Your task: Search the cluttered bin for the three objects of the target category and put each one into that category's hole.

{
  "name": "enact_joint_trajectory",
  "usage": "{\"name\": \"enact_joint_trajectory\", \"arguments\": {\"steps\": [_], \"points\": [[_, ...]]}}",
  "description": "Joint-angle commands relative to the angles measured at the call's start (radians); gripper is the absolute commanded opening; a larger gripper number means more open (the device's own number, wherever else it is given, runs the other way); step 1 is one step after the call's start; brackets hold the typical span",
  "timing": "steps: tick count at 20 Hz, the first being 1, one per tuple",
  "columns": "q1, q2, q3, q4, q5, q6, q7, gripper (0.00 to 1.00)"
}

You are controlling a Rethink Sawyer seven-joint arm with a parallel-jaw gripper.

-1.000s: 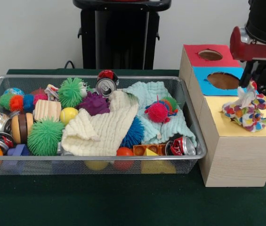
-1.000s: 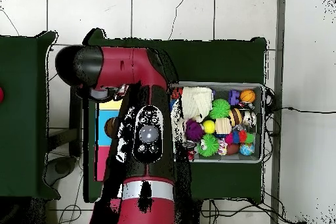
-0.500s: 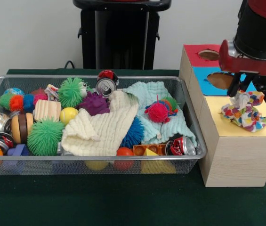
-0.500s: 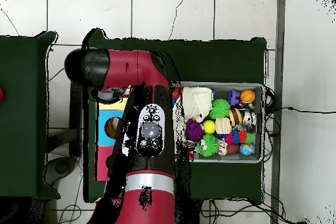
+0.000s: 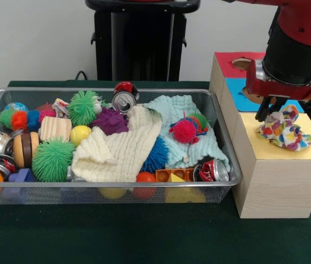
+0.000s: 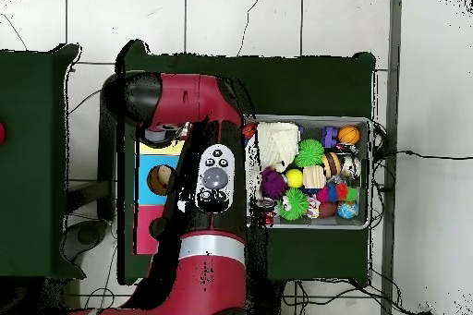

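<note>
One spotted white wad (image 5: 284, 132) lies on the yellow top (image 5: 309, 153) of the pale wooden box, right of the bin (image 5: 111, 89). The hole does not show; the wad seems to cover it. My gripper (image 5: 268, 109) hangs just left of the wad's top, shut, with nothing between the fingers. No other spotted wad shows in the bin; cloths and toys cover much of it. In the overhead view the red arm (image 6: 214, 177) hides the gripper and the wad, with the bin (image 6: 371, 173) to its right.
Behind the yellow-topped box stand the blue-topped box (image 5: 238, 100) and the red-topped box (image 5: 227, 61). The bin holds a cream cloth (image 5: 116, 151), a teal cloth (image 5: 177, 110), pom-pom balls (image 5: 52, 159), crushed cans (image 5: 214, 170) and small balls. The black pedestal (image 5: 141, 41) stands behind.
The gripper came down by the wad on the yellow top and moved left. The wad now lies on the box by itself.
</note>
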Motion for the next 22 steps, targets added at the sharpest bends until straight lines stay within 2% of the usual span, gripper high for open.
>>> {"name": "enact_joint_trajectory", "arguments": {"steps": [1,5,11,16,22], "points": [[-0.007,0.039,0.022,0.02,0.04,-0.071,0.286,0.0],[0.013,0.013,0.041,0.001,0.071,-0.119,0.293,0.0],[0.047,-0.005,0.036,-0.047,0.113,-0.129,0.324,0.0],[0.055,-0.008,0.023,-0.036,0.134,-0.148,0.32,0.0],[0.045,0.025,0.013,0.001,0.134,-0.21,0.283,0.0]]}}
